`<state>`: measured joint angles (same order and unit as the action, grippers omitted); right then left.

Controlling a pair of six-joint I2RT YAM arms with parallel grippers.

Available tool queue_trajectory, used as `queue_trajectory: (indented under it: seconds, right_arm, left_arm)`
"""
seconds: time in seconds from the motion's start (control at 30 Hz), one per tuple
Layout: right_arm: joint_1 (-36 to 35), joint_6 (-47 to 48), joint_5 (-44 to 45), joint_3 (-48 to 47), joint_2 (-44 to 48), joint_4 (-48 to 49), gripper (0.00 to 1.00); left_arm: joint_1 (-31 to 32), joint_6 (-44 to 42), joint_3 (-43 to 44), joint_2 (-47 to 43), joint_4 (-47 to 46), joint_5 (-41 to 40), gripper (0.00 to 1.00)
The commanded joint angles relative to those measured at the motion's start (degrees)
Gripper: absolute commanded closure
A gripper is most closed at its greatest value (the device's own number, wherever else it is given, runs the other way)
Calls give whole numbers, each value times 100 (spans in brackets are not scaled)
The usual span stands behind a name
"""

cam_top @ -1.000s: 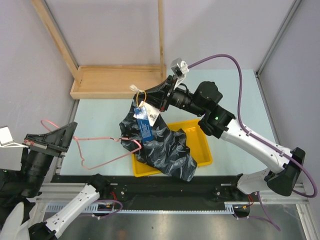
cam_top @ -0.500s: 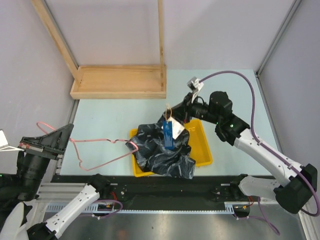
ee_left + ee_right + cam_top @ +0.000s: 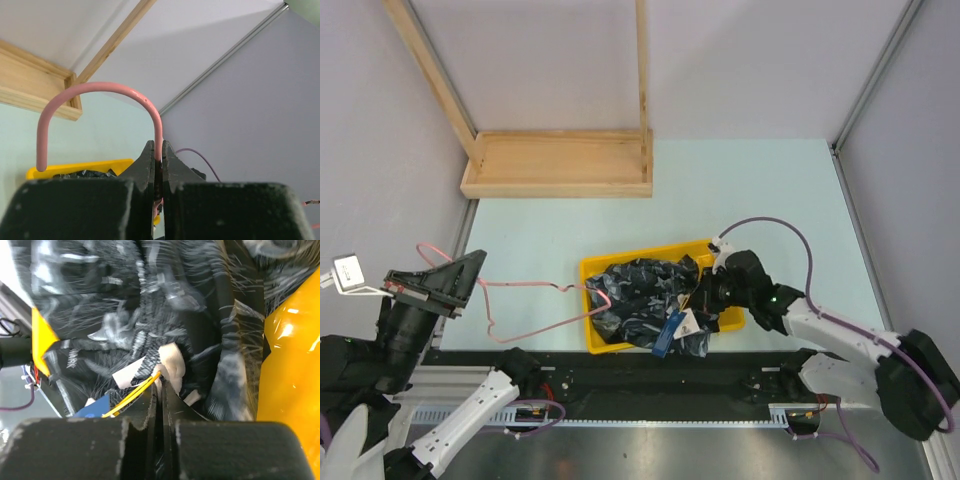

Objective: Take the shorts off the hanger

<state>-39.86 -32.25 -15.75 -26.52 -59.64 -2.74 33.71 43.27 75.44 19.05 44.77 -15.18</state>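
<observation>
Left gripper [image 3: 157, 150]: jaws clamped on the pink hanger [image 3: 525, 283] just below its hook, beyond the worktop's near-left corner. The wire reaches right across the near edge, and its far shoulder hangs high above the tray, clear of the shorts [image 3: 640, 290].

Right gripper [image 3: 161, 385]: jaws pinched together on the shorts at the yellow loop and white tag [image 3: 170, 365]. The shorts lie bunched in the yellow tray [image 3: 620, 259] at the near edge, spilling over its near rim, with the blue tag [image 3: 667, 333] hanging out.

Wooden frame [image 3: 555, 175]: far-left corner, well apart from the tray, with bare worktop [image 3: 770, 200] between and to the right.
</observation>
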Motion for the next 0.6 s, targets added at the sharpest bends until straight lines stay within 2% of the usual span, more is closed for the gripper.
queue_trajectory:
  seconds: [0.0,0.03,0.13,0.17,0.23,0.27,0.33,0.37,0.43,0.47,0.57]
  right_arm:
    - [13,-344,-314,-160,-679,792,95]
    - [-39,-282,-367,-186,-881,802,93]
    - [-162,-28,-333,-484,-1146,443,79]
    - [-311,43,-211,-564,-1181,50,64]
    - [-461,183,220,-827,-1103,-365,51]
    - [-549,219,343,-906,-955,-785,40]
    - [-611,193,817,-1205,-708,-1522,30]
    - [-655,158,1028,-1302,-568,-1754,21]
    - [-865,44,1582,-1504,-120,-2071,13]
    - [-988,-18,1862,-1557,21,-2264,4]
    - [-1419,-141,2513,-1821,224,-2800,0]
  left_arm:
    - [-23,33,6,3,-145,200,100]
    - [-14,24,15,-6,-118,200,100]
    - [-23,7,59,-50,-30,138,100]
    - [-23,-2,76,-50,5,138,99]
    - [-23,-29,102,-59,31,121,100]
    - [-23,-37,111,-42,40,121,100]
    - [-23,-37,94,-24,31,138,100]
    - [-23,-38,85,-15,23,147,100]
    - [-23,-38,6,-15,-56,199,100]
    - [-23,-38,-20,-15,-91,217,100]
    - [-23,-38,-108,2,-136,261,100]
